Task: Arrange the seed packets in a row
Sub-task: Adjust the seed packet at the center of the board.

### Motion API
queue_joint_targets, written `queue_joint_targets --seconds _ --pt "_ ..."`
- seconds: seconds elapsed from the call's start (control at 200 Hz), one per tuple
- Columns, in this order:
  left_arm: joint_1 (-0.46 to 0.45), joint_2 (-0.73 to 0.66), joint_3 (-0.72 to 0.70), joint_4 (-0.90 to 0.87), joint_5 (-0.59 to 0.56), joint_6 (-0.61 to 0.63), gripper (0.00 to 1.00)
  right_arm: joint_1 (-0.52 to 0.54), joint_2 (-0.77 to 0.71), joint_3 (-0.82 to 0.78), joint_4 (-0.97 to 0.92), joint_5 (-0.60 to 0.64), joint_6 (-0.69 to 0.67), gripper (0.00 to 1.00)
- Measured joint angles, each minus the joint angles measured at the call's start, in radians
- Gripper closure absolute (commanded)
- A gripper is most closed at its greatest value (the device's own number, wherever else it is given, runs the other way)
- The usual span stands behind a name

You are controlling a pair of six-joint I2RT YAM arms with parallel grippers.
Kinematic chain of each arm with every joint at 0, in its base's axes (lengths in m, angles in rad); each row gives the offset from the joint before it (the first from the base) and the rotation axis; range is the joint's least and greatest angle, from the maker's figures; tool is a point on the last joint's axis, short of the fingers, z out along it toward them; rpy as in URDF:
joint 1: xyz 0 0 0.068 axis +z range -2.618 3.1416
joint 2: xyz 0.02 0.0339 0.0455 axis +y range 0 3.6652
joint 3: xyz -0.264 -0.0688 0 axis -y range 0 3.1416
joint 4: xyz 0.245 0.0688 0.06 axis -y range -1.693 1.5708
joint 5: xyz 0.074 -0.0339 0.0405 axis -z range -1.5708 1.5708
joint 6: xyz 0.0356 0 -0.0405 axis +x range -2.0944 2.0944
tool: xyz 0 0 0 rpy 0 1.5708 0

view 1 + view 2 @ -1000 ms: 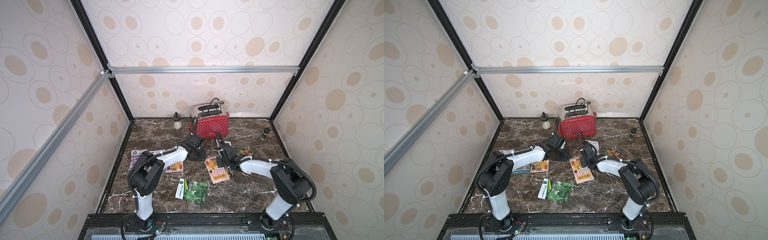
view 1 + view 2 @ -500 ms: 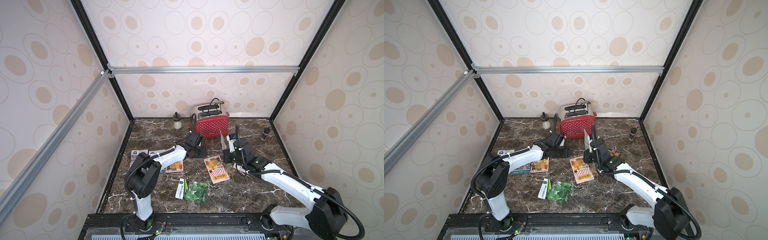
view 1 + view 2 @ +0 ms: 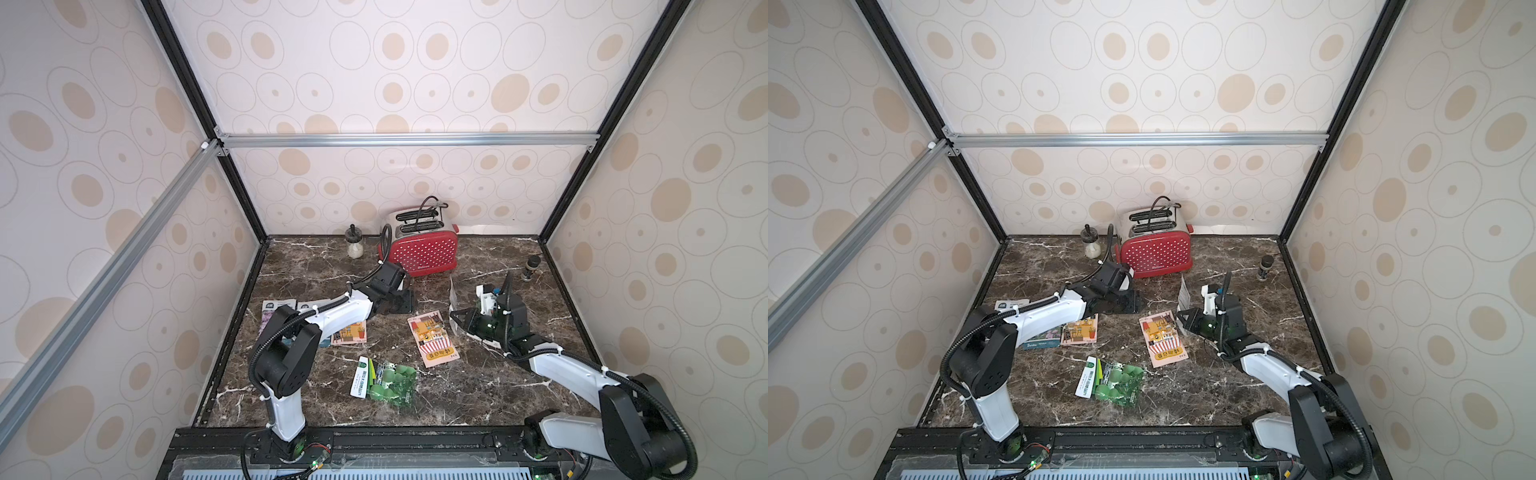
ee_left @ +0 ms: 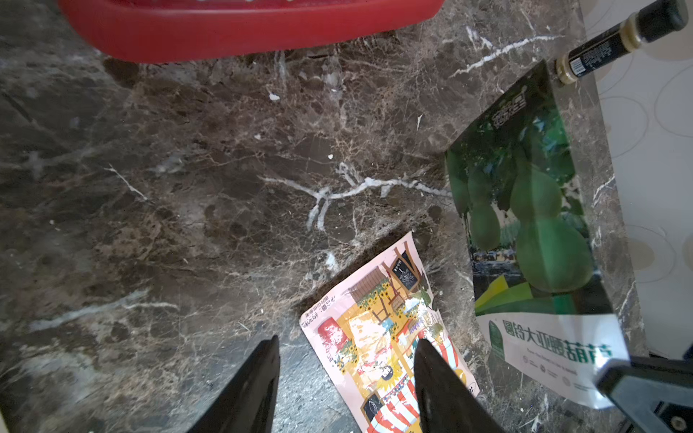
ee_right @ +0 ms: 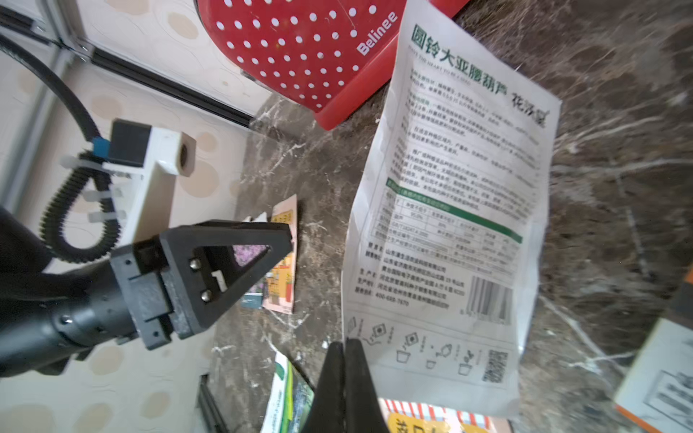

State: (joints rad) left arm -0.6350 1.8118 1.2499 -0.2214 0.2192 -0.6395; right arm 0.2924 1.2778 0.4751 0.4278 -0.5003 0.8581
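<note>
1. Near the red toaster [image 3: 424, 253], the right pincer [image 5: 347, 345] is clamped on a gourd packet [image 5: 450, 206], upright above the desk [image 3: 478, 395]
2. Left pincer [image 4: 348, 340] low, jaws apart, empty; shop-drawing packet [image 3: 433, 338] lies between both arms

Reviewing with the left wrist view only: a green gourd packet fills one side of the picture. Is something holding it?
Observer: Yes. The right gripper is shut on one edge of the gourd packet, holding it upright.
Operator: What shows on its far side?
Observer: A white back with printed text and a barcode.
Operator: Any other gourd packet around?
Observer: Yes, a second gourd packet lies flat near the front edge of the table.
</note>
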Motion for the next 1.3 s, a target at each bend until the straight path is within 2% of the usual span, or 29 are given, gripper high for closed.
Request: queue_joint_targets --seconds 0.215,0.336,0.531,0.836,0.936,1.012,1.187,1.297 --pt "0.0 0.0 0.0 0.004 0.003 0.0 0.42 -0.046 0.08 -0.044 0.247 -0.074 0.122 1.0" --pt "0.0 0.0 0.0 0.003 0.004 0.001 0.42 -0.051 0.097 -0.059 0.323 -0.1 0.155 1.0" --pt "0.0 0.0 0.021 0.003 0.009 0.001 0.42 -0.064 0.097 -0.056 0.345 -0.111 0.153 1.0" --pt "0.0 0.012 0.034 0.003 0.019 0.001 0.42 -0.16 0.17 -0.126 0.357 -0.105 0.146 1.0" --pt "0.0 0.017 0.034 0.003 0.019 0.002 0.42 -0.168 0.153 -0.128 0.295 -0.082 0.121 1.0" --pt "0.0 0.017 0.034 0.003 0.019 0.002 0.42 -0.167 0.097 -0.128 0.182 -0.045 0.08 1.0" --pt "0.0 0.017 0.034 0.003 0.018 0.002 0.42 -0.169 -0.121 -0.077 -0.171 0.119 -0.063 1.0" --pt "0.0 0.018 0.034 0.003 0.019 0.003 0.42 -0.169 -0.195 -0.019 -0.335 0.225 -0.148 1.0"
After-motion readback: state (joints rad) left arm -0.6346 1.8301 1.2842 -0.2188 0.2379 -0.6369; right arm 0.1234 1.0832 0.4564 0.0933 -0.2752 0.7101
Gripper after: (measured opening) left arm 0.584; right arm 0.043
